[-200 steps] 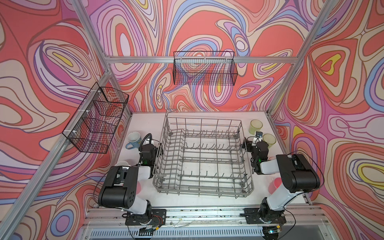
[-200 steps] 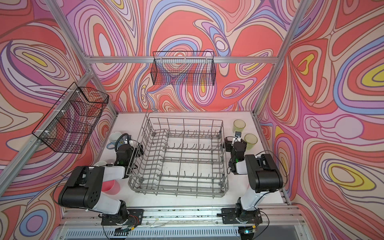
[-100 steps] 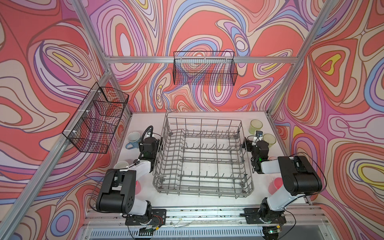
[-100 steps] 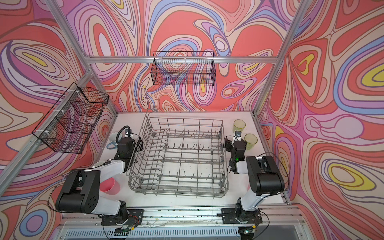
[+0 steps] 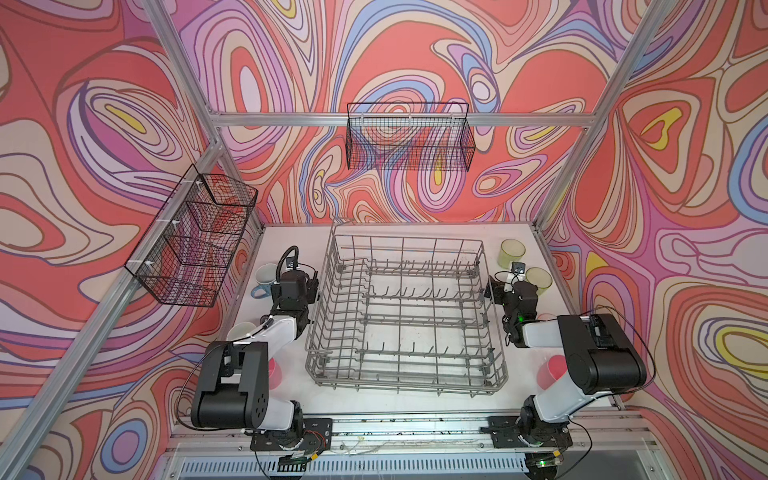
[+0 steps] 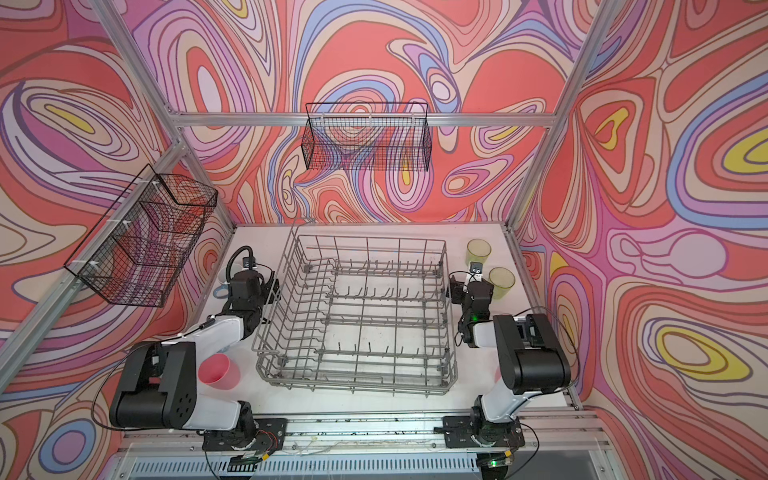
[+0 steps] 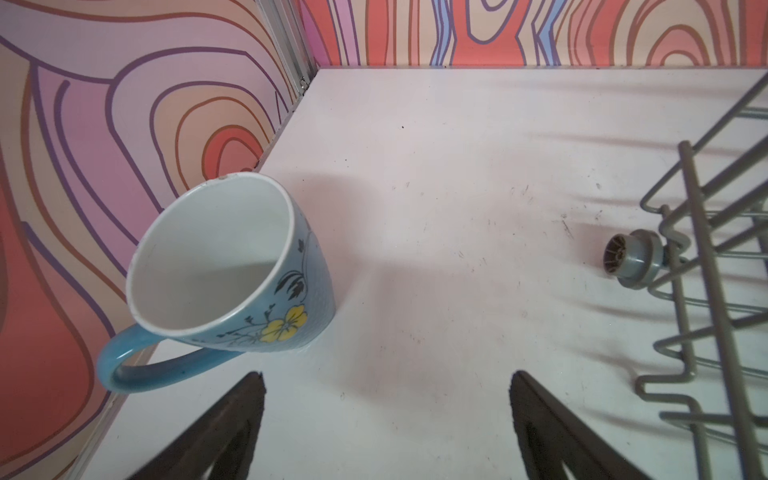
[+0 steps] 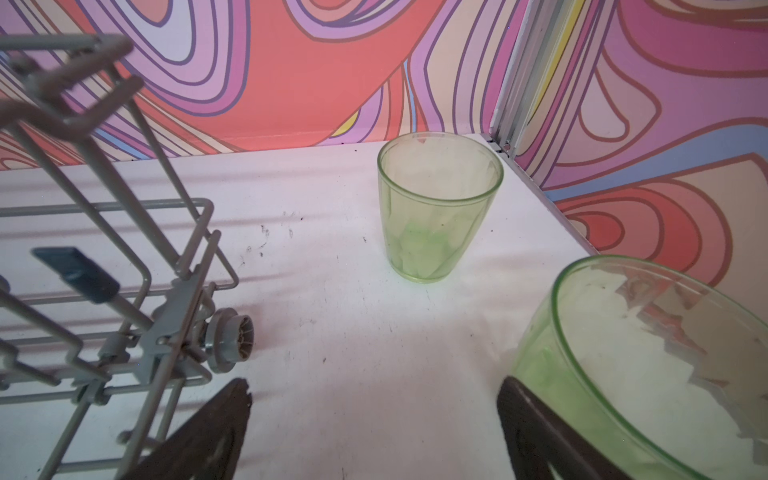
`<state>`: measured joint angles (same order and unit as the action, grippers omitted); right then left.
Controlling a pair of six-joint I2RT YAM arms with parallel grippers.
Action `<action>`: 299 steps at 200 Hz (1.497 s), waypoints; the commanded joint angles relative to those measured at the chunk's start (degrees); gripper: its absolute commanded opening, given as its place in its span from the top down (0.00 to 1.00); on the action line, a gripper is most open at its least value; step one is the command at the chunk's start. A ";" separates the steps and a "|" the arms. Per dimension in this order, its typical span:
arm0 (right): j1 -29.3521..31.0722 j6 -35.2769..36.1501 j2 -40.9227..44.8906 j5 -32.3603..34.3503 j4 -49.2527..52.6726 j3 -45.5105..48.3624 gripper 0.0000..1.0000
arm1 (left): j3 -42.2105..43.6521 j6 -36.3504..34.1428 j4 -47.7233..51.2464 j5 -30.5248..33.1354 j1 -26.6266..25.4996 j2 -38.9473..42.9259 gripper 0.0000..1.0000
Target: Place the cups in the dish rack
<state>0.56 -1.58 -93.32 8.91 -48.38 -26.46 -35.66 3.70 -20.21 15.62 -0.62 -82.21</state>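
The dish rack [image 5: 405, 316], a grey wire basket with rows of upright tines, sits at the middle of the desk [image 5: 299, 239]; every cup you can see stands on the desk outside it. By the left edge, toward the far-left corner, the blue mug [image 7: 224, 266] with a yellow flower stands upright, mouth up. Nearer you along that edge is a pale-rimmed cup [image 5: 241, 332], mostly hidden by the left arm [image 5: 232, 386], and by the near-left corner the first pink cup [image 6: 220, 371], which you see in full in only one top view. Close to the far-right corner the far tumbler [image 8: 436, 208] and the near tumbler [image 8: 648, 365], both translucent yellow-green, stand upright and apart from each other. The second pink cup [image 5: 552, 370] shows partly behind the right arm [image 5: 594, 357] by the right edge. Your left end effector [image 7: 386, 415] hangs over bare desk between the blue mug and the rack's left wall, its fingers [image 7: 232, 419] spread wide and holding nothing. Your right end effector [image 8: 374, 419] is likewise spread and unloaded, between the rack's right wall and the near tumbler. One finger lies just beside that tumbler's wall; whether it touches cannot be told. Two black wire baskets [image 5: 409, 137] hang on the walls above the desk.
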 commanded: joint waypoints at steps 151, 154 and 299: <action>0.50 -2.81 3.39 3.52 9.33 -4.48 0.04 | -10.02 6.56 12.63 -8.44 2.91 4.65 0.10; 0.50 -2.89 3.40 3.50 9.47 -4.56 0.04 | -10.24 6.64 12.81 -8.57 2.98 4.69 0.10; 0.50 -3.19 4.68 5.85 19.68 -10.08 0.06 | -16.43 10.43 20.26 -14.42 3.17 6.50 0.11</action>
<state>0.82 -4.19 -89.86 13.15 -31.40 -34.81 -50.17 12.25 -2.31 3.40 2.22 -77.52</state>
